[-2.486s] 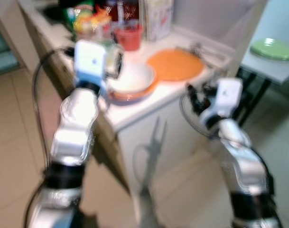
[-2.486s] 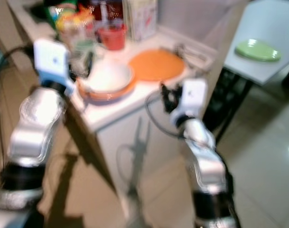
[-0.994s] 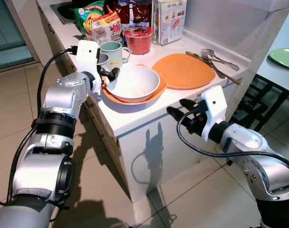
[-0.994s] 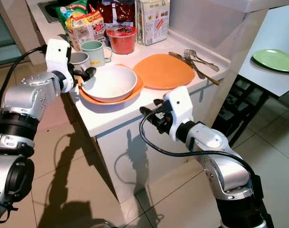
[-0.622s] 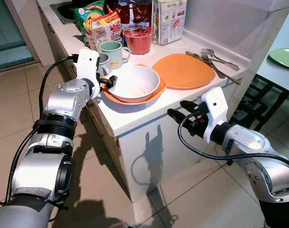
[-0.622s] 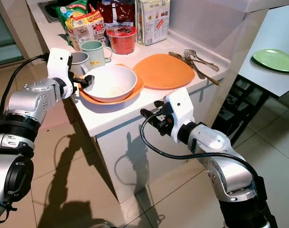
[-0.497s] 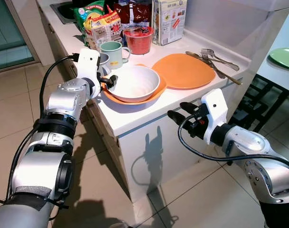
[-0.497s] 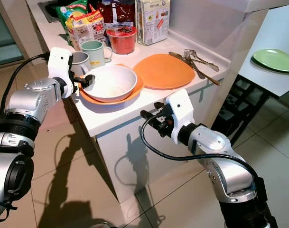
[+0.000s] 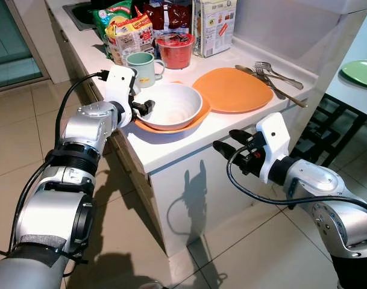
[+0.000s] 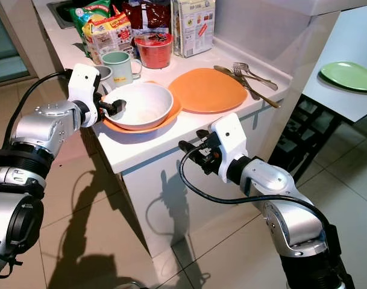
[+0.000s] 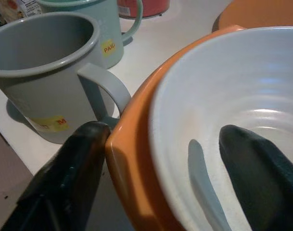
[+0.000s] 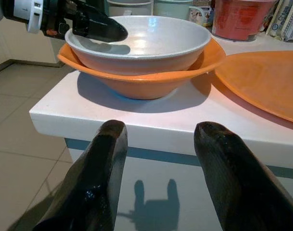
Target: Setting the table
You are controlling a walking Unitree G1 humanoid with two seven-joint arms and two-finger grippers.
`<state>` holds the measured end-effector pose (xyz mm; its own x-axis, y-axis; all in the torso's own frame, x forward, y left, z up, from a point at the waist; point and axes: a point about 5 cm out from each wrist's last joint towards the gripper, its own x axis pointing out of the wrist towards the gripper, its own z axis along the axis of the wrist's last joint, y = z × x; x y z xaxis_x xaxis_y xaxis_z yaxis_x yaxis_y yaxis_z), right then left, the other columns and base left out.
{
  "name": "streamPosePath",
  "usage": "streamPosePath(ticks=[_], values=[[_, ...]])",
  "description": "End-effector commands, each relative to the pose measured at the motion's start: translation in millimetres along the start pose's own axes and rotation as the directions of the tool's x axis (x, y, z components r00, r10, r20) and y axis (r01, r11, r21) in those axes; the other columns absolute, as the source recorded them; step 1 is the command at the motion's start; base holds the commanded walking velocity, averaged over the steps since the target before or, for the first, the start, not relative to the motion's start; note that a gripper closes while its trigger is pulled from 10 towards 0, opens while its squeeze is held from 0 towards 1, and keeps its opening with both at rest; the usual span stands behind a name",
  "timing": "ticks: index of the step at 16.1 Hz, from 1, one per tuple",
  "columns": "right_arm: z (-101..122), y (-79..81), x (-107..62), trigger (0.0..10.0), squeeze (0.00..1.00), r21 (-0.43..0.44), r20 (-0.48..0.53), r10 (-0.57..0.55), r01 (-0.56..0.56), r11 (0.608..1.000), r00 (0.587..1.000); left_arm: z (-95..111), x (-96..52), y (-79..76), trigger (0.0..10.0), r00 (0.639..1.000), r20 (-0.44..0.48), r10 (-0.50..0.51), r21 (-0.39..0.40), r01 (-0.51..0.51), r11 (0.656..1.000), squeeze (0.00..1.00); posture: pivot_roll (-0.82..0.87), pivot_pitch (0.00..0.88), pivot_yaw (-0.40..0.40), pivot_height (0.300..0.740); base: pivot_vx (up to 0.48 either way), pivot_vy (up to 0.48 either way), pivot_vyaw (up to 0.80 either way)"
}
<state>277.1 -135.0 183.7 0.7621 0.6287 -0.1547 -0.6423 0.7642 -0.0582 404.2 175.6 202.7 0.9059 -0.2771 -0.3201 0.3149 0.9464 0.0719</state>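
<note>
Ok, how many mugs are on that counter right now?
2. A grey mug stands beside the stacked bowls, close to the left end effector. A pale green mug stands just behind it, before the snack packets. More could be hidden behind those.

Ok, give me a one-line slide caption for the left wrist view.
Left gripper open astride the rims of the white bowl and orange bowl, grey mug beside.

Snack bags (image 9: 130, 27) and a carton (image 9: 214, 25) stand at the back of the white counter (image 9: 171, 144).
</note>
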Motion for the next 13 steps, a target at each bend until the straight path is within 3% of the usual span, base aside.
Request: streamPosePath(ticks=[1, 2, 12, 13], values=[[3, 1.4, -0.3, 10.0, 0.00, -0.022, 0.002, 0.016, -0.016, 1.000, 1.000, -3, 0.6, -0.7, 0.8, 0.999, -0.044, -0.019, 0.024, 0.020, 1.000, 0.00, -0.03, 0.000, 0.043, 0.740, 0.000, 0.000, 0.00], [4, 1.0, -0.1, 10.0, 0.00, -0.024, 0.003, 0.016, -0.016, 1.000, 1.000, -4, 0.5, -0.7, 0.0, 0.998, -0.062, -0.028, 0.037, 0.030, 0.999, 0.00, -0.02, 0.000, 0.044, 0.740, 0.000, 0.000, 0.00], [3, -3.3, -0.9, 10.0, 0.00, -0.044, 0.003, -0.009, 0.009, 0.999, 1.000, 2, 1.2, 1.1, 0.0, 1.000, -0.029, -0.004, 0.066, 0.006, 0.998, 0.00, -0.03, 0.000, 0.049, 0.740, 0.000, 0.000, 0.00], [3, -3.7, -0.8, 10.0, 0.00, -0.048, 0.003, -0.012, 0.012, 0.999, 1.000, 8, 0.5, 3.7, 10.0, 1.000, 0.016, 0.021, 0.074, -0.022, 0.997, 0.00, -0.03, 0.000, 0.050, 0.740, 0.000, 0.000, 0.00]])
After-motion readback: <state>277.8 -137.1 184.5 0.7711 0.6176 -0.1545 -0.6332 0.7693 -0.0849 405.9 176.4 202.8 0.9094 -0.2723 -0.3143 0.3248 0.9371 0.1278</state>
